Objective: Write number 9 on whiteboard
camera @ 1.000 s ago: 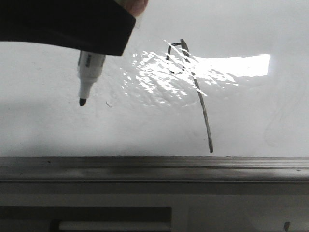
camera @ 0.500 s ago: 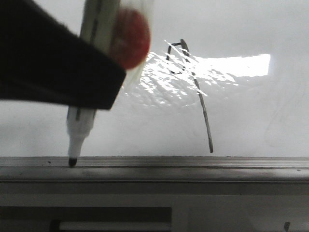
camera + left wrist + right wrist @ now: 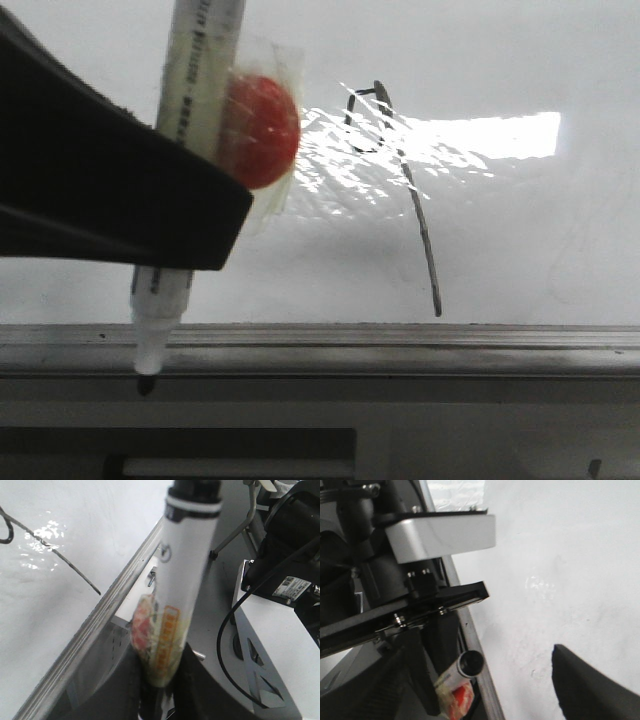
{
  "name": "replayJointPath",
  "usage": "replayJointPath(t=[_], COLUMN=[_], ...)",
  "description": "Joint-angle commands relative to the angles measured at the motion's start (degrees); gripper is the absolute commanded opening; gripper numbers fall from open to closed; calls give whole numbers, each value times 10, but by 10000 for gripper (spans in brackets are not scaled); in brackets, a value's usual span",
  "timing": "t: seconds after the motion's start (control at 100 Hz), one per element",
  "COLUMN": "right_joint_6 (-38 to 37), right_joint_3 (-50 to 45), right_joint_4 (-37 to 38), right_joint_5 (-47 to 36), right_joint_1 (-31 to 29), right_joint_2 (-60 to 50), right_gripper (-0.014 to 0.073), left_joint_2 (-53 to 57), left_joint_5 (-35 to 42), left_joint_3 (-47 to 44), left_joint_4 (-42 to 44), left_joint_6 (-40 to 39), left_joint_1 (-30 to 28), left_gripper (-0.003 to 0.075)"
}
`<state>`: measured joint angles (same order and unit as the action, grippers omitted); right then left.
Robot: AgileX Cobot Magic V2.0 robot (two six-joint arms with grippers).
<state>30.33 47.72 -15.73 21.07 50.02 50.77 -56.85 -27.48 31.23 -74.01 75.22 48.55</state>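
Note:
The number 9 (image 3: pixel 424 232) is drawn in thin black on the glossy whiteboard (image 3: pixel 520 240), a small loop over a long slanted tail. Its tail also shows in the left wrist view (image 3: pixel 75 572). My left gripper (image 3: pixel 200 220) is shut on a white marker (image 3: pixel 195 90) wrapped with red tape. The marker's black tip hangs in front of the grey rail (image 3: pixel 400 345), off the board and left of the 9. In the left wrist view the fingers (image 3: pixel 162 680) clamp the marker (image 3: pixel 185 570). My right gripper (image 3: pixel 477 652) is open and empty over the whiteboard (image 3: pixel 560 570).
A grey base with a dark slot (image 3: pixel 230 450) lies below the rail. A grey metal plate with a black cable (image 3: pixel 280 645) stands beside the board's edge. My left arm's silver and black wrist (image 3: pixel 420 540) shows in the right wrist view, over the rail.
My left gripper has brought the marker down and towards the camera. Its tip went from over the board, to the rail, to just in front of the rail. The 9 is unchanged.

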Motion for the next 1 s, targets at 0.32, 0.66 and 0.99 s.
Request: replayJointPath(t=[0.32, 0.66, 0.99], right_joint_6=[-4, -6, -6], right_joint_3=[10, -6, -6], right_joint_4=[0, 0, 0], right_joint_5=[-21, -9, -9], right_joint_1=[-103, -118, -118], right_joint_2=[-132, -143, -142], right_gripper=[-57, -57, -57], left_joint_2=[-23, -89, -152], left_joint_5=[217, 315, 310], left_joint_3=[4, 39, 88], left_joint_4=[-64, -86, -86], left_joint_6=[-197, -196, -195], left_joint_1=[2, 2, 2], left_gripper=[-21, -21, -21])
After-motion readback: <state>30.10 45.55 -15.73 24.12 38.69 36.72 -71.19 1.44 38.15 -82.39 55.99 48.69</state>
